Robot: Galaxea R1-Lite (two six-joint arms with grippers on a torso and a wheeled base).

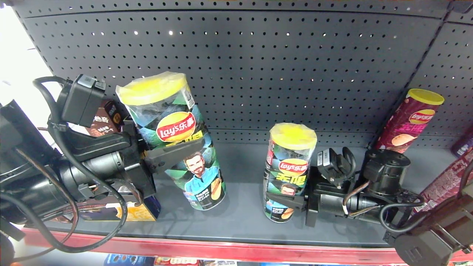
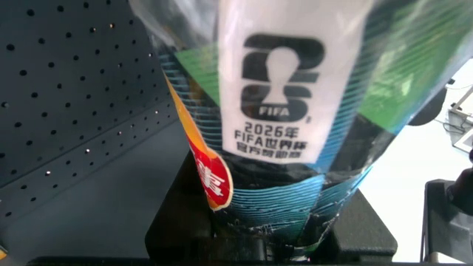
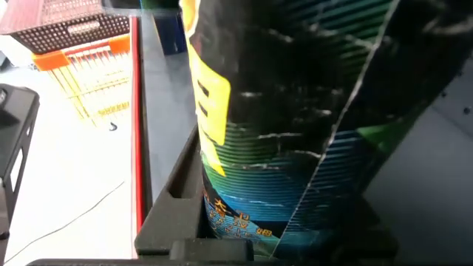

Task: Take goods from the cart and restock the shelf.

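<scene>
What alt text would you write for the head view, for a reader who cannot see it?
Two robot arms each grip a yellow-lidded chip can on a grey shelf: the left hand holds the larger can, the right hand the smaller can. At far right a maroon can leans against the pegboard.

Head view over shelf [image 1: 244,218]; wrist views hugging left can [image 2: 281,111], right can [image 3: 295,148]
</scene>
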